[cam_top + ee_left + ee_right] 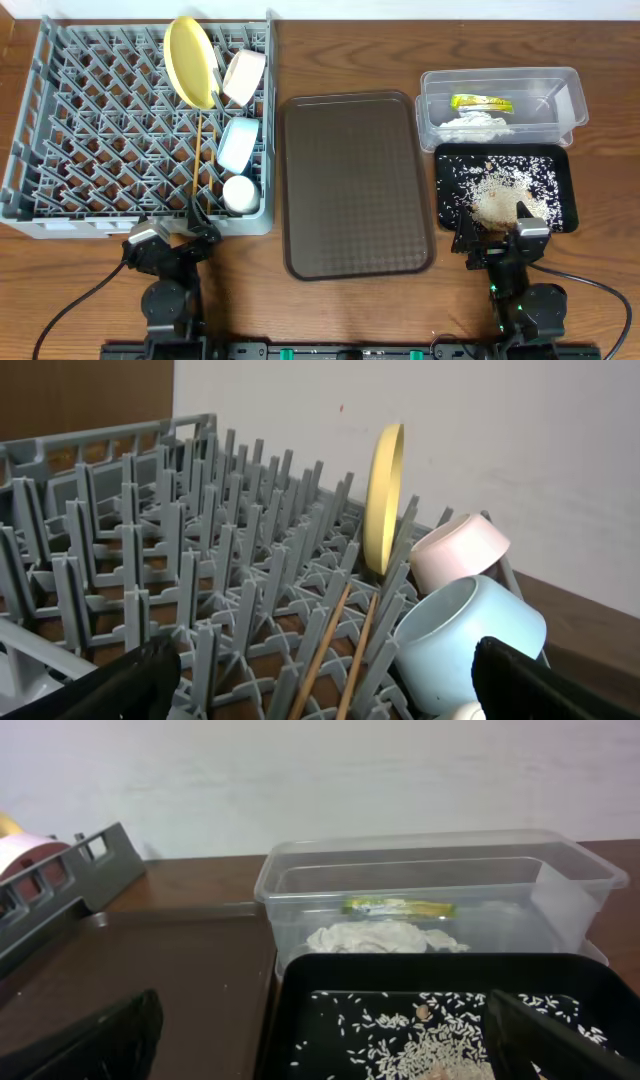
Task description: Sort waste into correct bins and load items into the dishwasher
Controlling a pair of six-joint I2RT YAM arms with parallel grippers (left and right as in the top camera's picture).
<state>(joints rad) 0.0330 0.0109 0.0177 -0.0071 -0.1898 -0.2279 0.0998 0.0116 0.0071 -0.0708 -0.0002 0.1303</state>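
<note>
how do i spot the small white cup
Find the large square grey plastic dish rack on the left. Dishes line its right wall; the small round white cup sits at the near end, beside the light blue bowl. It is the smallest, plain white.

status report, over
Left hand, right hand open, empty. Plate, blue bowl, pink bowl, cup, chopsticks in rack. Wrapper, paper in tub; rice on black tray. Nothing blocking.
</note>
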